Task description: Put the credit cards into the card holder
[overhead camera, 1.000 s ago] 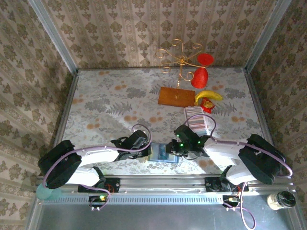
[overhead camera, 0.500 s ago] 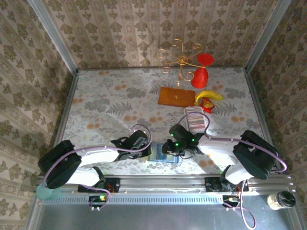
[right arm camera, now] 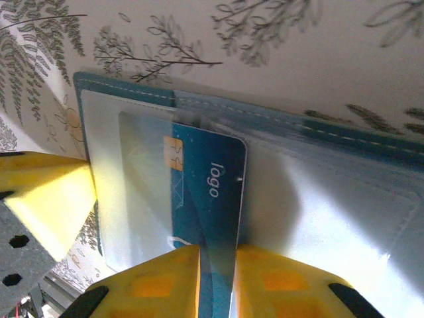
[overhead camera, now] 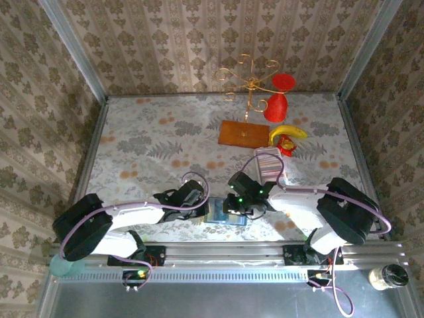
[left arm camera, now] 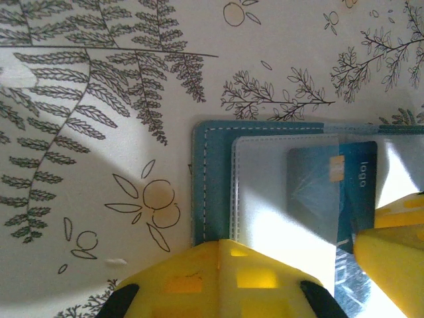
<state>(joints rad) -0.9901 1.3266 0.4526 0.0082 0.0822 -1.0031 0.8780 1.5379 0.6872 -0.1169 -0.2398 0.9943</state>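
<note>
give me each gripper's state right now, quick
left gripper: shut, nothing gripped, tip at the edge of the card holder
right gripper: part open around the blue credit card, which sits partly inside the holder's clear pocket

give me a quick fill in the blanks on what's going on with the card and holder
The card at the right gripper is coloured ____.
The word printed on it is ____.
The card holder lies ____, not folded.
The left gripper is ____.
Missing: blue; logo; open; shut.
</note>
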